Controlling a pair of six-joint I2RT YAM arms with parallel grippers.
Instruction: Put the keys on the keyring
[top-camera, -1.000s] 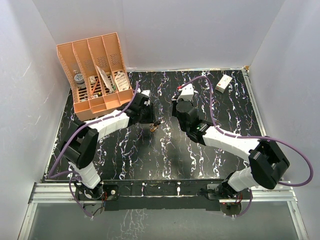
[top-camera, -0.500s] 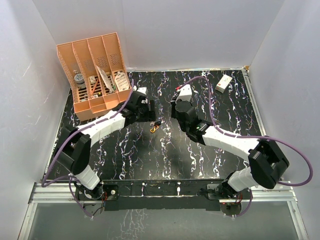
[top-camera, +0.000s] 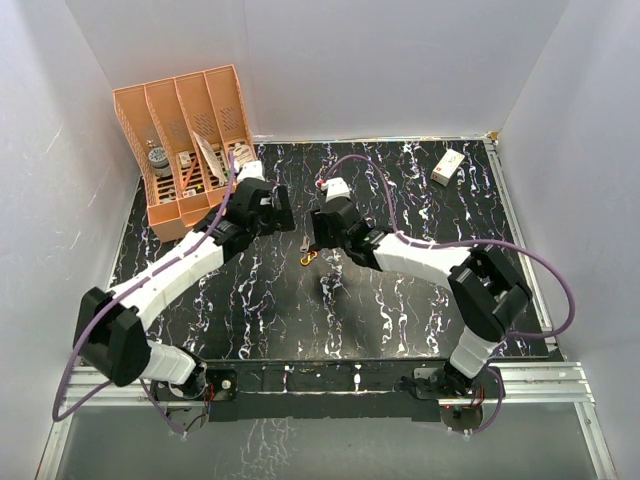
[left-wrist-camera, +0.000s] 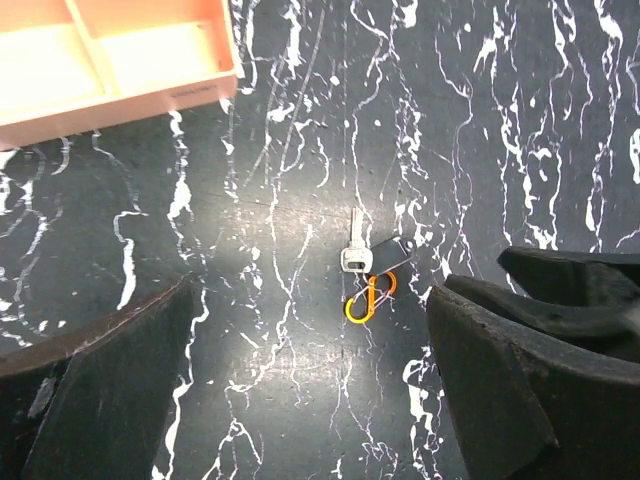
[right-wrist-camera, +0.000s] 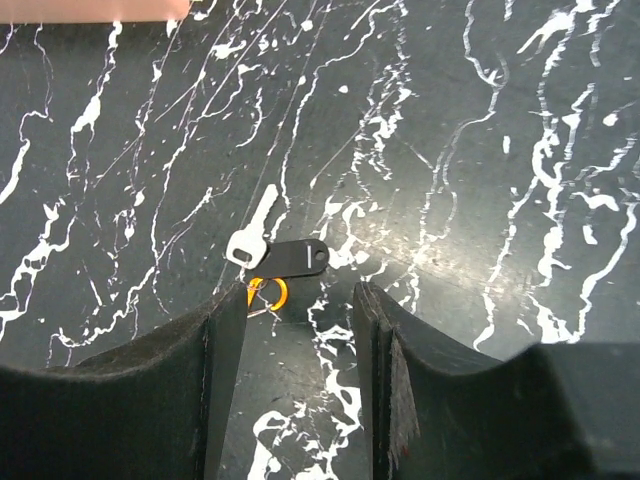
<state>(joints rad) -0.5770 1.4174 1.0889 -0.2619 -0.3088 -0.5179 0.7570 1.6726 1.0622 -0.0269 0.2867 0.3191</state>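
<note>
The keys (left-wrist-camera: 352, 248), a silver key and a black tag (left-wrist-camera: 390, 257), lie flat on the black marbled table. The small orange keyring (left-wrist-camera: 368, 298) lies against them, and a thin wire loop seems to join them. From above, keys (top-camera: 306, 243) and keyring (top-camera: 307, 259) sit mid-table between the two arms. My left gripper (left-wrist-camera: 310, 400) hovers over them, wide open and holding nothing. My right gripper (right-wrist-camera: 298, 390) is open too, nothing between its fingers (right-wrist-camera: 170, 400); the keyring (right-wrist-camera: 268, 293) and keys (right-wrist-camera: 250, 235) lie just beyond its left fingertip. In the top view the left gripper (top-camera: 283, 218) is up-left of the pile and the right gripper (top-camera: 320, 238) just right of it.
A large orange slotted organizer (top-camera: 190, 150) stands at the back left, and its corner (left-wrist-camera: 110, 60) shows in the left wrist view. A white box (top-camera: 448, 166) lies at the back right. White walls close in the table on three sides.
Both grippers have opened, and the keys and keyring still lie on the table. The left gripper drew back toward the organizer; the right gripper shifted left.
</note>
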